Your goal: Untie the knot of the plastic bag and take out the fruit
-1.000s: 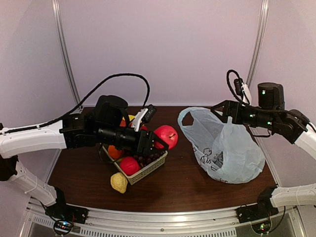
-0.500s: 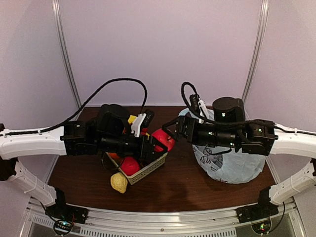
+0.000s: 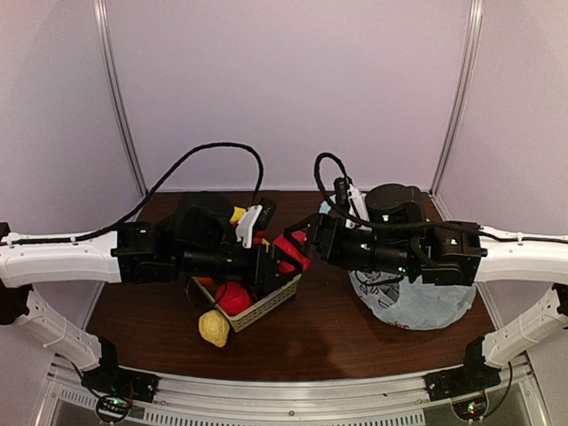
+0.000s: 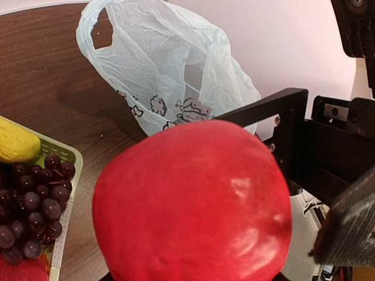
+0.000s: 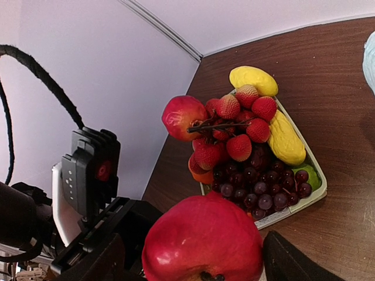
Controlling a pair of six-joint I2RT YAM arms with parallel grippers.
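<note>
knot looks undone, plastic bag [image 4: 176,64] lies open right of the basket [image 3: 269,307], fruit [image 5: 237,146] piled in the basket, left gripper [image 3: 286,254] clamps a red apple [image 4: 193,205] over its right rim, right gripper [image 5: 199,257] straddles it, can't tell if gripping

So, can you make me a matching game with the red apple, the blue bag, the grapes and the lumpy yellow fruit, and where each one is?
Things:
1. red apple
2. plastic bag
3. grapes
4. lumpy yellow fruit

Places:
A. inside the basket
B. on the table, just outside the basket
C. held above the table by the left gripper
D. lying on the table beneath the right arm

Pairs: 1-C, 2-D, 3-A, 4-B
</note>
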